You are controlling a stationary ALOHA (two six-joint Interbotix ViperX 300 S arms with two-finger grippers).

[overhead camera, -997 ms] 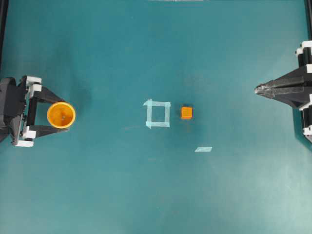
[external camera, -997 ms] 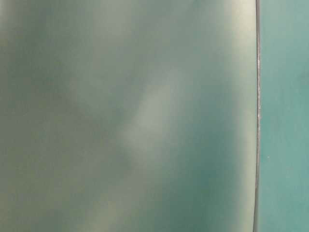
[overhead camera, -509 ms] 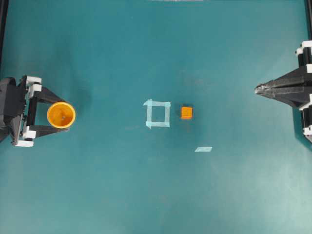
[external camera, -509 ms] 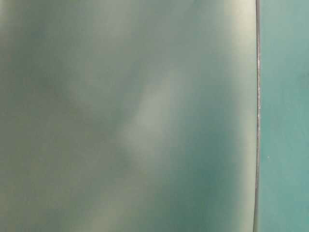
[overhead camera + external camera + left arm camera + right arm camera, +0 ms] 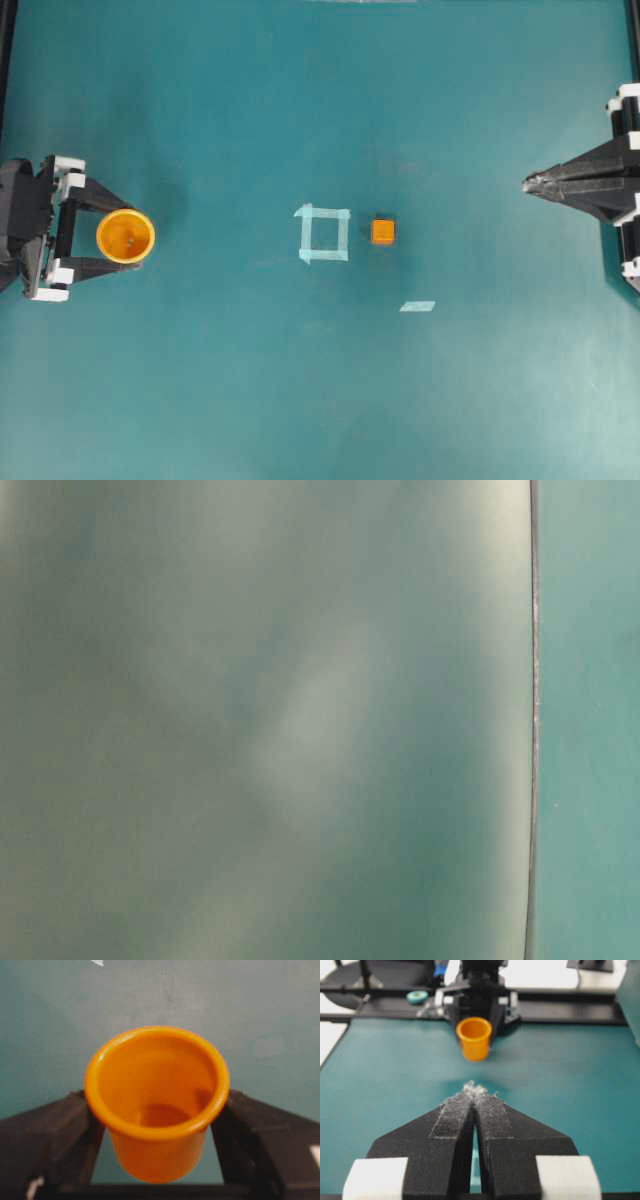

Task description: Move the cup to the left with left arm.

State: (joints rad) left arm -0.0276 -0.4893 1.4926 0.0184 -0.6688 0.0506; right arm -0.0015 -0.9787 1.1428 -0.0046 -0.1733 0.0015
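Observation:
The orange cup (image 5: pixel 125 236) is held upright just above the far left of the teal table. My left gripper (image 5: pixel 118 236) straddles it, and its black fingers (image 5: pixel 50 1130) press the rim on both sides, so it is shut on the cup (image 5: pixel 157 1105). The right wrist view shows the cup (image 5: pixel 473 1038) across the table, held a little above the surface in front of the left arm. My right gripper (image 5: pixel 527 184) sits at the far right edge, shut and empty, its frayed pads (image 5: pixel 451 1115) meeting at the tip.
A small orange cube (image 5: pixel 382 232) lies near the table's middle, just right of a pale tape square (image 5: pixel 304 233). A loose tape strip (image 5: pixel 417 306) lies lower right of it. The table-level view is a blur.

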